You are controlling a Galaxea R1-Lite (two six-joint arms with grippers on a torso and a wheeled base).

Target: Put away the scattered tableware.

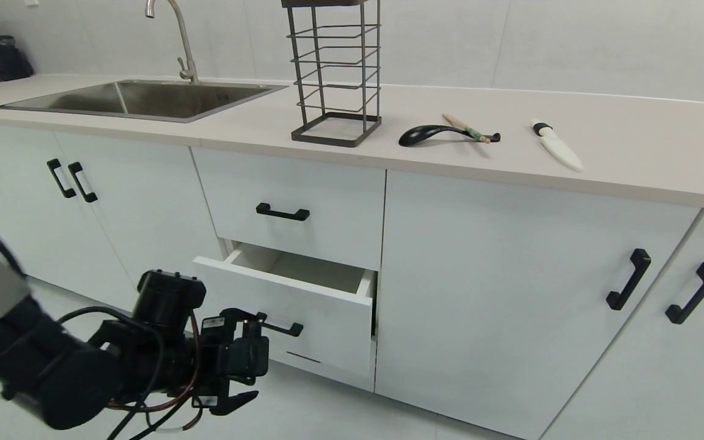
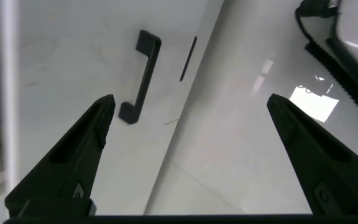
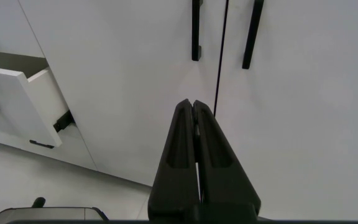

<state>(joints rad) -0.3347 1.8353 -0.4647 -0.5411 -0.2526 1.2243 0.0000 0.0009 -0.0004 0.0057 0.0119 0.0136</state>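
On the countertop (image 1: 633,140) lie a black spoon (image 1: 431,133), a wooden-handled utensil (image 1: 465,128) resting across the spoon's handle, and a white knife (image 1: 557,146) further right. Below, the lower drawer (image 1: 303,305) is pulled partly out. My left gripper (image 1: 249,357) is open, low down just left of the drawer's black handle (image 1: 282,329) and holding nothing. In the left wrist view, the left gripper (image 2: 191,115) points at the drawer front with the handle (image 2: 140,78) just ahead. My right gripper (image 3: 192,109) is shut on nothing, facing the cabinet doors.
A tall black wire rack (image 1: 337,73) stands on the counter left of the utensils. A steel sink (image 1: 138,98) with a tap is at the far left. The upper drawer (image 1: 291,201) is closed. Cabinet doors with black handles (image 1: 630,278) flank the drawers.
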